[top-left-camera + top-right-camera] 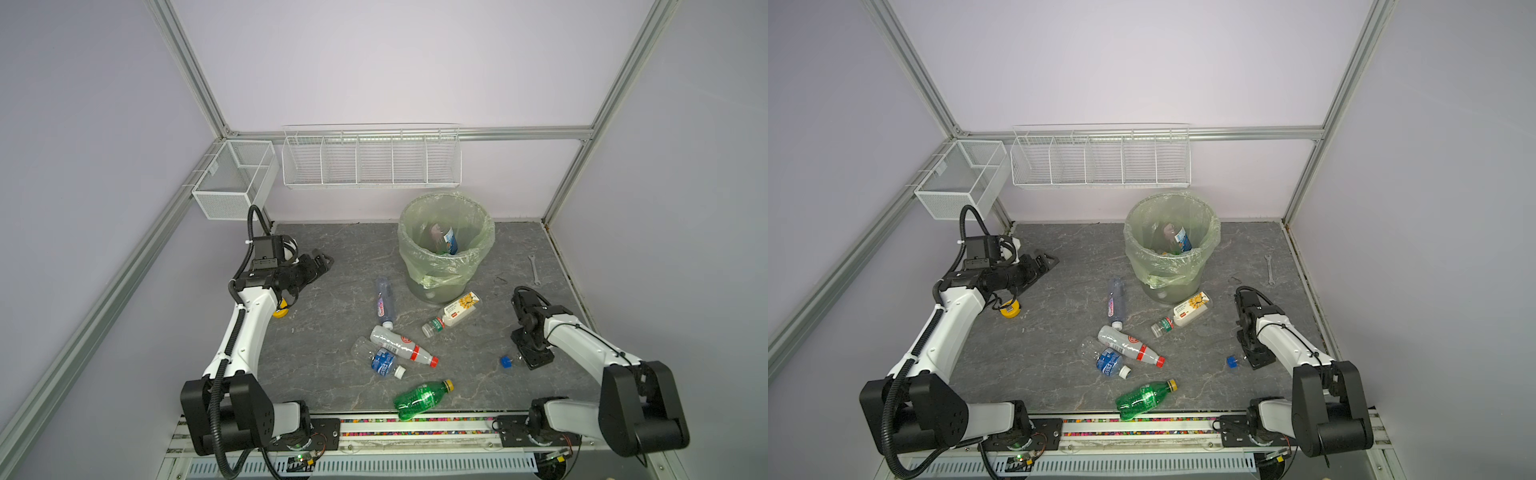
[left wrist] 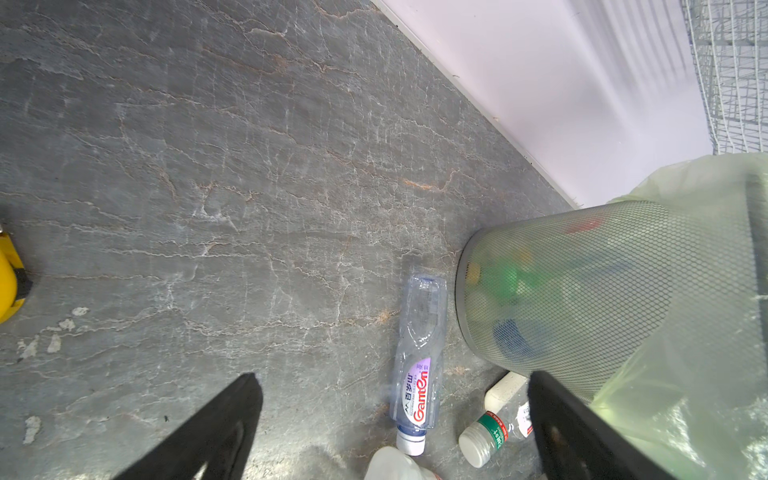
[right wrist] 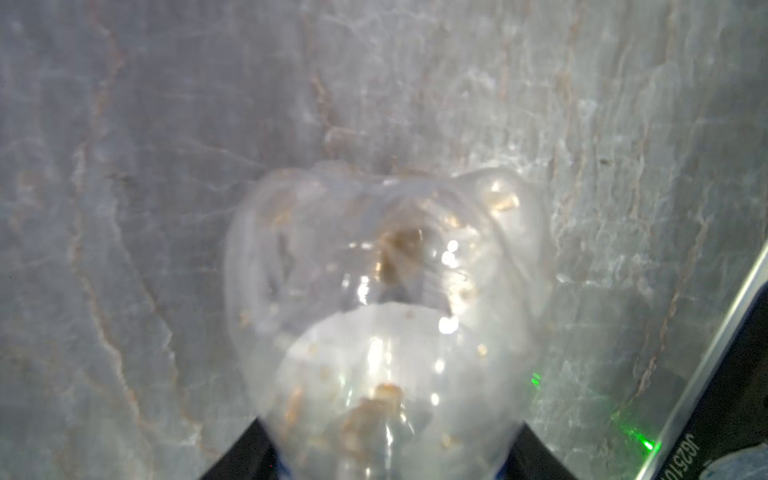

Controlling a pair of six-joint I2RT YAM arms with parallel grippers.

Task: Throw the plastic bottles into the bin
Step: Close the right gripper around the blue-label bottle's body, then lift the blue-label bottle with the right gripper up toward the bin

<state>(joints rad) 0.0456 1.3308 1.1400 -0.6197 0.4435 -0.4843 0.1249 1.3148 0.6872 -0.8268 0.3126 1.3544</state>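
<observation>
The bin (image 1: 415,266) (image 1: 1142,266) (image 2: 582,291) stands at the back with bottles (image 1: 446,241) inside. On the table lie a clear purple-label bottle (image 1: 384,301) (image 2: 417,365), a sunflower-label bottle (image 1: 455,311), a white bottle with a red cap (image 1: 399,345), a blue-label bottle (image 1: 380,361) and a green bottle (image 1: 422,399). My right gripper (image 1: 525,357) (image 3: 386,449) points down at the table, closing on a clear bottle (image 3: 386,270) with a blue cap (image 1: 505,361) (image 1: 1232,361). My left gripper (image 1: 326,262) (image 2: 392,376) hangs open and empty, left of the bin.
A yellow tape measure (image 1: 282,309) (image 2: 6,282) lies under the left arm. A wrench (image 1: 533,268) rests at the back right. White wire baskets (image 1: 372,162) hang on the back wall and a mesh basket on the left wall.
</observation>
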